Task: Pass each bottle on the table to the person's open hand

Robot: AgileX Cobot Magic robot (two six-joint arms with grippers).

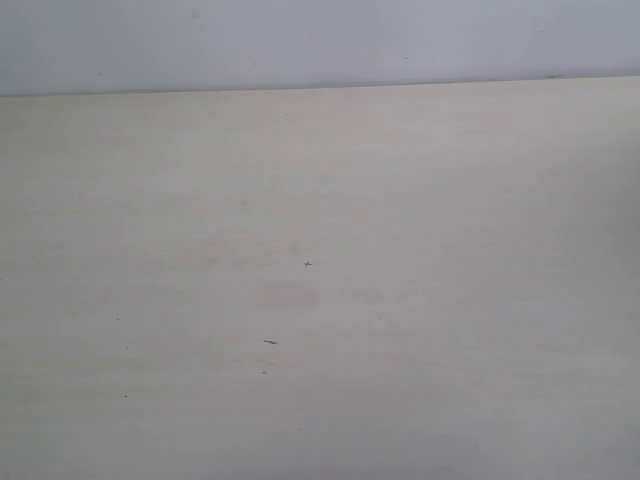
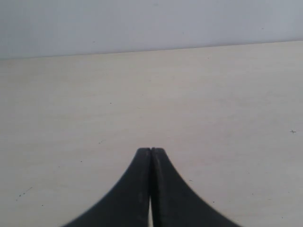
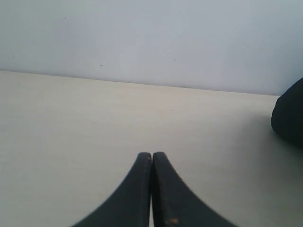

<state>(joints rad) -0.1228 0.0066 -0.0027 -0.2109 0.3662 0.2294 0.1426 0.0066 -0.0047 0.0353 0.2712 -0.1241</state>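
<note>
No bottle shows in any view, and no hand is in sight. The pale beige wood-grain table (image 1: 320, 300) fills the exterior view, bare but for a few tiny dark specks; neither arm appears there. My left gripper (image 2: 151, 150) hangs over the table (image 2: 71, 118) with its two black fingers pressed together and nothing between them. My right gripper (image 3: 152, 154) is likewise shut and empty above the table (image 3: 71, 123).
A plain pale wall (image 1: 320, 40) rises behind the table's far edge. A dark rounded object (image 3: 289, 113) juts in at the edge of the right wrist view, resting near the table's far edge; what it is cannot be told.
</note>
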